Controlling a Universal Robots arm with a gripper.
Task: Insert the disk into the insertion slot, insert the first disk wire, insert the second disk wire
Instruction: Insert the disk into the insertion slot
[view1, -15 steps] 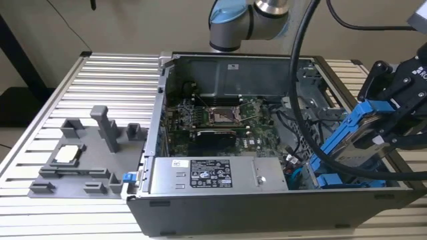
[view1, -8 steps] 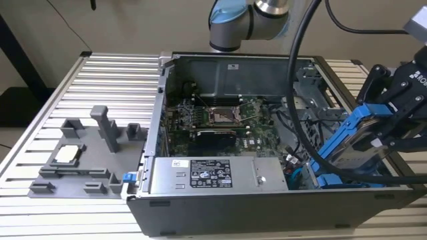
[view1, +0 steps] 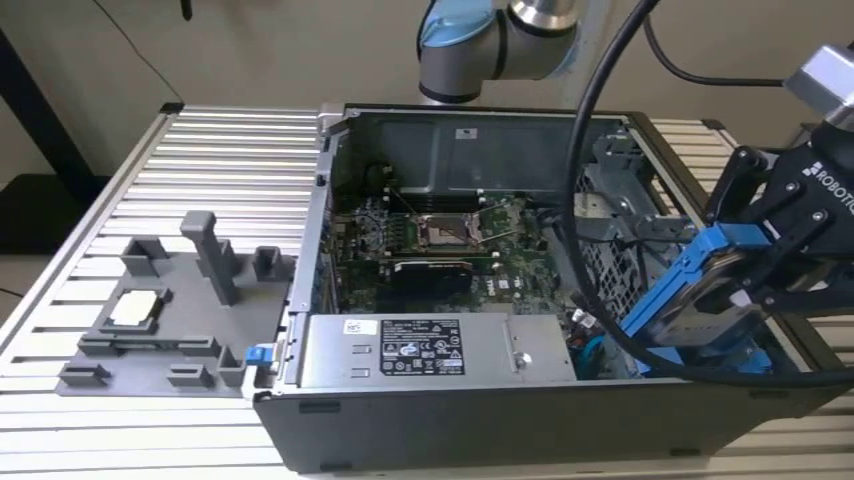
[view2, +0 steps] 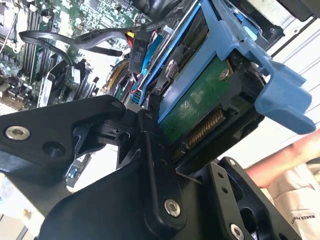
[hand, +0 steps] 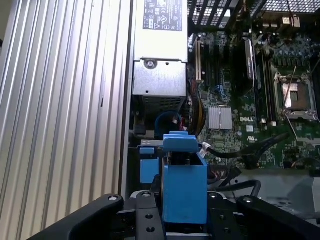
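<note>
Blue plastic frames the disk (view1: 683, 300), which the claw (view1: 750, 290) holds clamped. In the first wrist view, one black finger (hand: 146, 220) presses against each side of the disk.

Position of the disk: it hangs tilted over the end of the computer case (view1: 320, 330) that lies toward the exterior view's right. Its lower end dips below the case rim and its upper end stands above the rim. In the second wrist view, the green circuit board (view2: 200, 107) on the disk and its row of contacts face the claw body.

The insertion slot (view1: 621, 262) is a grey perforated bay inside that same end of the case, just beside the disk. How far the lower end has entered it cannot be told.

Inside the case:
- The motherboard (view1: 441, 235) lies on the case floor at the middle.
- The grey power supply (view1: 407, 350) lies along the case wall nearest the exterior camera.

In the exterior view, a thick black cable (view1: 583, 180) loops down in front of the end where the disk hangs.

Outside the case, toward the exterior view's left, a grey plastic tray (view1: 160, 320) with upright posts rests on the ribbed metal table (view1: 240, 140).
</note>
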